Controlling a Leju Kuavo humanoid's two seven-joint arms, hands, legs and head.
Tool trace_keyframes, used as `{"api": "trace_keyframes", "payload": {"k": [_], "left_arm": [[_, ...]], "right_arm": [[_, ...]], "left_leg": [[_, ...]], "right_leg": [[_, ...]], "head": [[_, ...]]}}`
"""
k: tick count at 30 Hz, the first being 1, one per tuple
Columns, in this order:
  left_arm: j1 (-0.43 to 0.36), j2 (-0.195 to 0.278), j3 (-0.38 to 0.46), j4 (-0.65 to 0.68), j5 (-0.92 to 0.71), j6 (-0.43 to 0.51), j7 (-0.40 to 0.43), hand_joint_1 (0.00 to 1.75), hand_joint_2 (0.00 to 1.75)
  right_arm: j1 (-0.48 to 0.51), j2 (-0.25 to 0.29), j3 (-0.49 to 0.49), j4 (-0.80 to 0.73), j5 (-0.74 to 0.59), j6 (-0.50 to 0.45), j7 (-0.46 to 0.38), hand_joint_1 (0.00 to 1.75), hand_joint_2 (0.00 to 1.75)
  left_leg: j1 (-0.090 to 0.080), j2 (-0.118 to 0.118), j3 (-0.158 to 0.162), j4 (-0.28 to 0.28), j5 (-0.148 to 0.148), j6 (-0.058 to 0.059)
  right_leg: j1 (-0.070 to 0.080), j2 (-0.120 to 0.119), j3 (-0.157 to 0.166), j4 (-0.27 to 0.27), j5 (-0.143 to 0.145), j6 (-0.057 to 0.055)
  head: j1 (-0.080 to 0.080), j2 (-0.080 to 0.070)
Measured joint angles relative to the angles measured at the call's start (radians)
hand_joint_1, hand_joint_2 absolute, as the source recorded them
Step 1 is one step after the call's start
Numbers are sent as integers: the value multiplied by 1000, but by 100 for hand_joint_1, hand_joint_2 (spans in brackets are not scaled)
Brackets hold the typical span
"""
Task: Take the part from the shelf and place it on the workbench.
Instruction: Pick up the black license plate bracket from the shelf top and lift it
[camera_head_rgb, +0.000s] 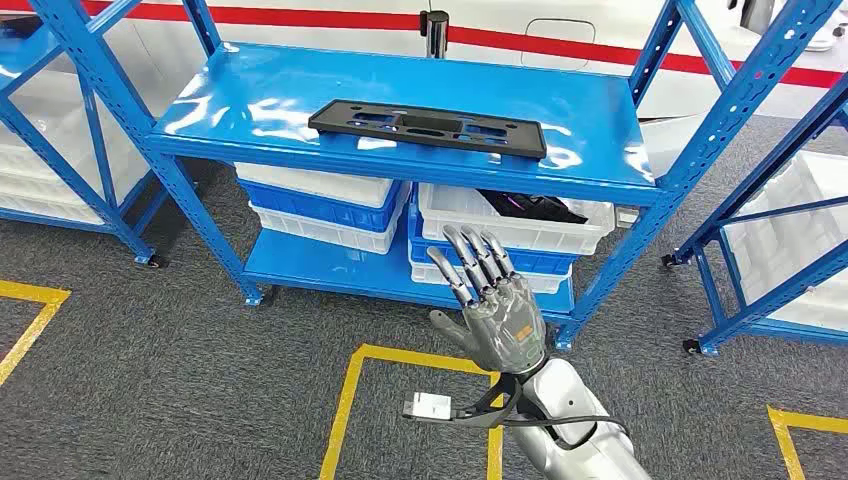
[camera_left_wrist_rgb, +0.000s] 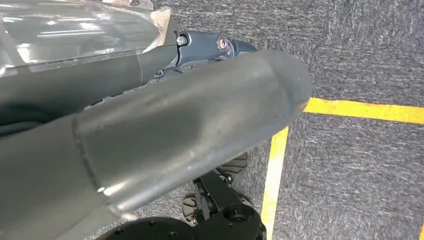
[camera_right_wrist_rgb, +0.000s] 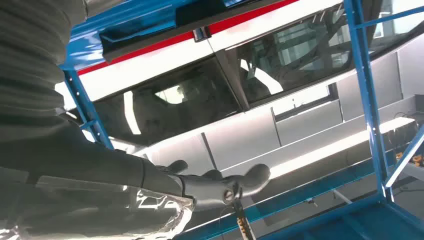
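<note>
The robot's right hand (camera_head_rgb: 497, 305) rises empty with fingers spread, below and short of the blue shelf (camera_head_rgb: 250, 105); the flat black part (camera_head_rgb: 428, 127) lies on the top level above and beyond it; the left hand's (camera_left_wrist_rgb: 150, 130) state cannot be told.

A grey carpeted floor (camera_head_rgb: 200, 360) is marked with yellow tape lines (camera_head_rgb: 345, 410). A blue metal rack (camera_head_rgb: 690, 150) on small castors stands ahead, and its glossy upper board reflects the overhead light. On its lower level sit white and blue plastic bins (camera_head_rgb: 320, 205). Similar blue racks stand to the left (camera_head_rgb: 60, 120) and right (camera_head_rgb: 790, 230), also holding white bins. Behind them is a white wall with a red stripe (camera_head_rgb: 560, 42). The right wrist view shows dark windows (camera_right_wrist_rgb: 280, 70) in that white surface.
</note>
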Motion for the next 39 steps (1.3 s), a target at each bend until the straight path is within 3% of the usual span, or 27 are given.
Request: {"api": "trace_keyframes", "payload": {"k": [5,9,11,13,15,16,17,18,19,20,21,23,25,27,29,30,31,32,34,35,37,39], "left_arm": [[0,1,-5,0,-10,11,19,0,0],[-1,0,-9,0,-10,15,32,0,0],[0,-1,-9,0,-10,15,35,0,0],[1,-1,-10,1,-10,15,37,0,0],[3,-2,-10,1,-11,15,37,0,0],[4,-2,-10,2,-12,15,37,0,0],[4,-3,-10,2,-12,14,36,0,0],[4,-4,-10,2,-13,13,35,0,0],[4,-4,-10,2,-13,12,33,0,0],[4,-5,-10,2,-14,10,30,0,0],[4,-5,-10,2,-17,8,27,0,0],[6,-6,-10,2,-22,3,21,0,0],[5,-8,-11,3,-26,0,20,0,0],[3,-9,-11,3,-27,-1,19,0,0],[4,-10,-11,3,-27,-1,19,0,0],[6,-10,-11,3,-26,0,19,0,0],[7,-10,-11,3,-26,0,19,0,0],[8,-10,-11,3,-27,0,19,0,0],[9,-9,-11,3,-27,0,19,0,0],[8,-7,-11,3,-27,0,19,0,0],[7,-4,-11,3,-28,-1,18,0,0],[8,-5,-11,3,-28,-1,17,0,0]], "right_arm": [[-6,-3,6,0,-34,12,-15,0,175],[-6,-4,8,0,-51,13,-25,0,175],[-9,-4,8,0,-56,13,-28,0,175],[-12,-5,8,0,-60,14,-30,0,175],[-9,-5,8,0,-71,21,-34,0,175],[-8,-6,8,0,-78,25,-36,0,175],[-7,-7,8,0,-83,29,-38,0,175],[-7,-7,8,0,-85,30,-40,0,175],[-7,-7,8,0,-87,30,-42,0,175],[-6,-7,8,0,-87,30,-44,0,175],[-5,-7,8,0,-87,30,-45,0,175],[-1,-8,6,0,-89,31,-46,0,175],[1,-8,5,0,-92,32,-46,0,175],[1,-6,4,0,-96,36,-47,0,175],[1,-5,5,0,-99,43,-48,0,175],[1,-4,5,0,-100,46,-48,0,175],[1,-3,5,0,-101,48,-48,0,175],[1,-2,5,0,-101,49,-48,0,175],[1,1,4,0,-101,51,-48,0,175],[0,3,4,0,-101,51,-48,0,175],[0,6,2,0,-102,52,-48,0,175],[1,8,1,-1,-101,53,-48,0,175]], "left_leg": [[-4,-1,-1,1,-1,4],[-3,4,3,-8,5,18],[3,10,8,-15,10,26],[6,18,5,-16,11,30],[7,25,3,-16,11,28],[9,27,3,-16,10,25],[13,29,5,-15,9,21],[16,30,8,-14,7,14],[19,31,11,-13,5,6],[19,32,12,-12,2,-3],[19,34,12,-10,-1,-13],[20,36,15,-7,-1,-30],[27,37,13,14,-11,-39],[29,34,-32,100,-54,-44],[27,32,-110,229,-101,-46],[26,31,-142,270,-107,-44],[24,31,-160,280,-96,-38],[20,31,-160,252,-66,-30],[5,27,-121,130,14,1],[-3,25,-101,76,33,17],[-18,20,-78,21,35,40],[-19,20,-53,-10,42,50]], "right_leg": [[-7,0,0,-2,1,3],[-7,-5,-1,12,6,19],[-4,-28,-28,65,-24,21],[-6,-46,-89,185,-81,16],[-10,-50,-138,281,-113,18],[-13,-52,-137,278,-107,25],[-17,-54,-116,234,-87,34],[-22,-58,-82,165,-57,47],[-24,-62,-53,98,-36,52],[-23,-66,-32,48,-25,48],[-20,-68,-20,21,-19,36],[-15,-67,-13,16,-20,-2],[-15,-63,-1,15,-14,-22],[-12,-61,9,14,-17,-33],[-3,-58,13,14,-22,-42],[3,-56,17,14,-26,-47],[8,-54,22,14,-30,-52],[14,-51,29,14,-35,-56],[22,-48,44,13,-46,-60],[24,-45,49,11,-51,-60],[22,-43,54,11,-55,-53],[24,-44,60,17,-50,-39]], "head": [[0,0],[0,0],[4,0],[9,0],[10,0],[10,0],[10,0],[10,0],[11,0],[13,0],[13,0],[10,0],[8,0],[5,0],[3,0],[3,0],[3,0],[3,0],[5,0],[8,0],[10,0],[7,0]]}}
